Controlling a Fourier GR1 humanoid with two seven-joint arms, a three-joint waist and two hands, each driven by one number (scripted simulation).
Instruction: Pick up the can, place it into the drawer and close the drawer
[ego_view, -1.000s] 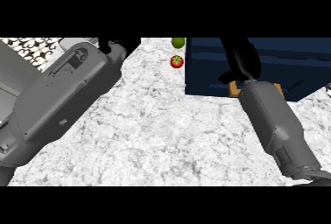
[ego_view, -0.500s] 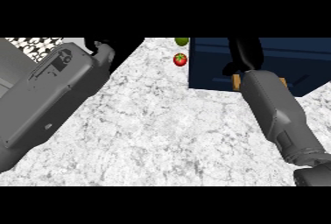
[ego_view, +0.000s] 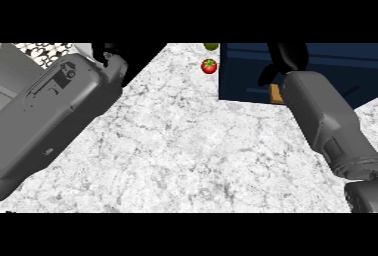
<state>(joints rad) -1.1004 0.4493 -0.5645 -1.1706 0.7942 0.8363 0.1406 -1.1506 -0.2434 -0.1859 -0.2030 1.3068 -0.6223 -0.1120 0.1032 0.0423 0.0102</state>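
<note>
Drawer (ego_view: 247, 75), dark blue, is shown at the desk's (ego_view: 184, 150) far right, the right hand (ego_view: 286, 56) over it, the left hand (ego_view: 117, 54) at upper left; neither grip can be told. Whether the tan sliver (ego_view: 275, 94) at the right wrist is the can cannot be told.

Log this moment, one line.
right robot hand over dark blue drawer; left robot hand upper left; small tan object at right wrist; red round fruit on marbled counter

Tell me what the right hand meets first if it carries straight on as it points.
Probably only the dark blue drawer: the right hand points toward the view's top edge above it, nothing else shows ahead, though depth is unclear.
</note>
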